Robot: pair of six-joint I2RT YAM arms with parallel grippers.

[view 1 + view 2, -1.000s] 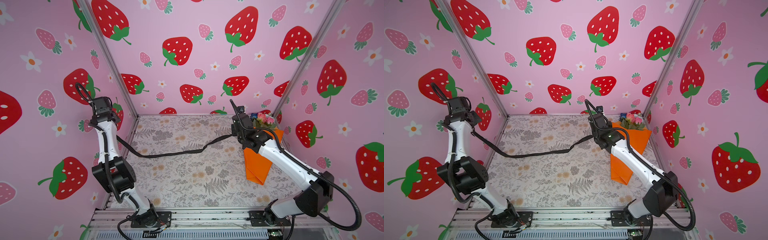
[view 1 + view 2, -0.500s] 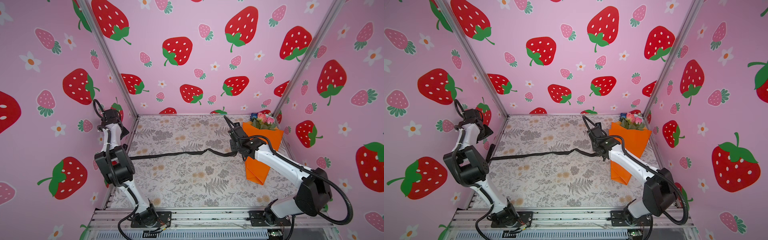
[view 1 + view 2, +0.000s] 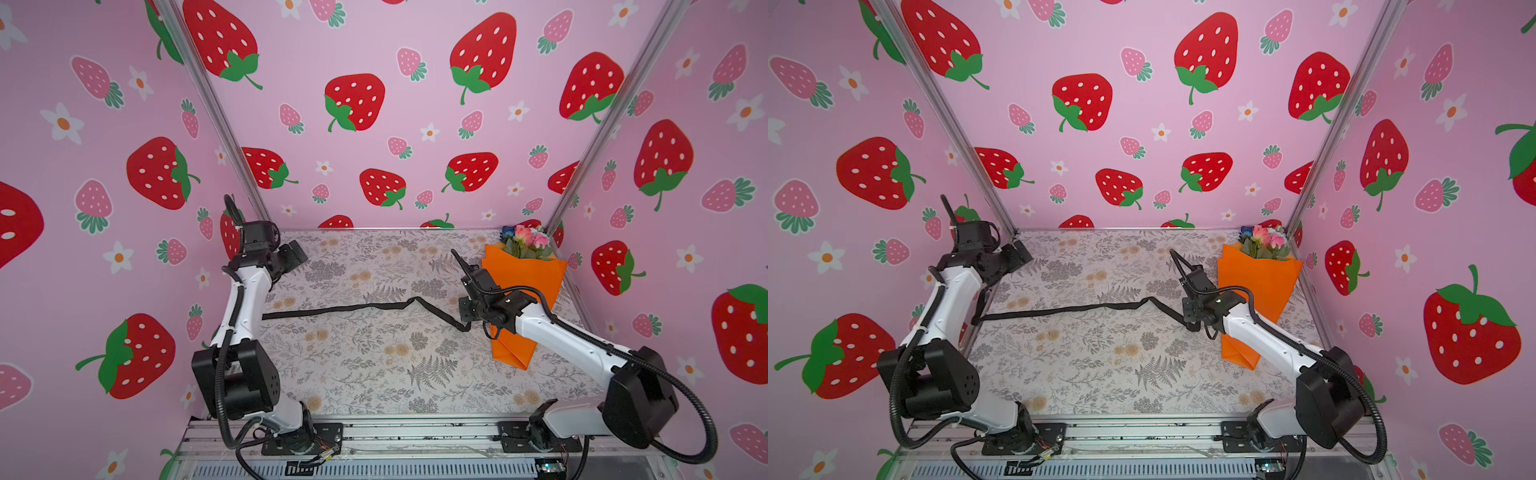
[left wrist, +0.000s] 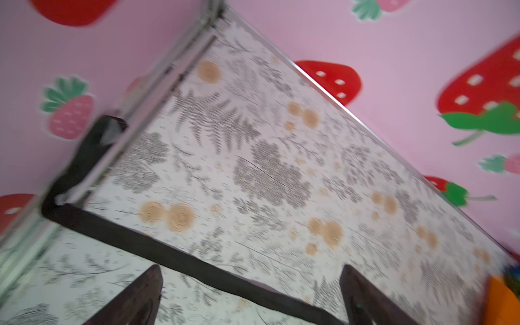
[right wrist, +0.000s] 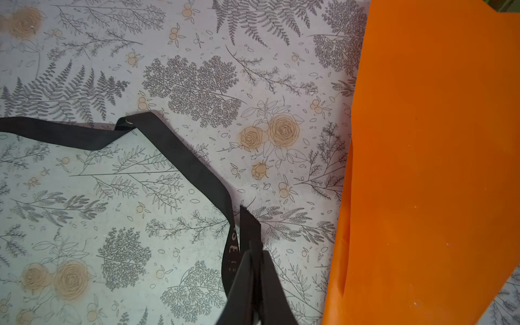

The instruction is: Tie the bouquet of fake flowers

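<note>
The bouquet of fake flowers (image 3: pixel 525 242) (image 3: pixel 1264 241) lies at the back right corner in a cone of orange paper (image 3: pixel 524 286) (image 5: pixel 427 168). A long black ribbon (image 3: pixel 353 308) (image 3: pixel 1075 308) (image 4: pixel 157 247) lies flat across the table, apart from the bouquet, and its left end drapes over the table's left rail. My left gripper (image 3: pixel 293 258) (image 4: pixel 250 267) hangs open above the ribbon's left part, holding nothing. My right gripper (image 3: pixel 465 321) (image 5: pixel 254 250) is shut on the ribbon's right end, low over the table beside the paper cone.
Pink strawberry walls close in the table (image 3: pixel 374 374) on three sides, with metal posts (image 3: pixel 232 137) at the back corners. The left arm stands close to the left wall. A metal rail (image 3: pixel 415 432) runs along the front.
My left gripper opened and let go of the ribbon, which dropped flat onto the table. The left arm swung down toward the table. The right gripper came down and forward with the ribbon's end.
</note>
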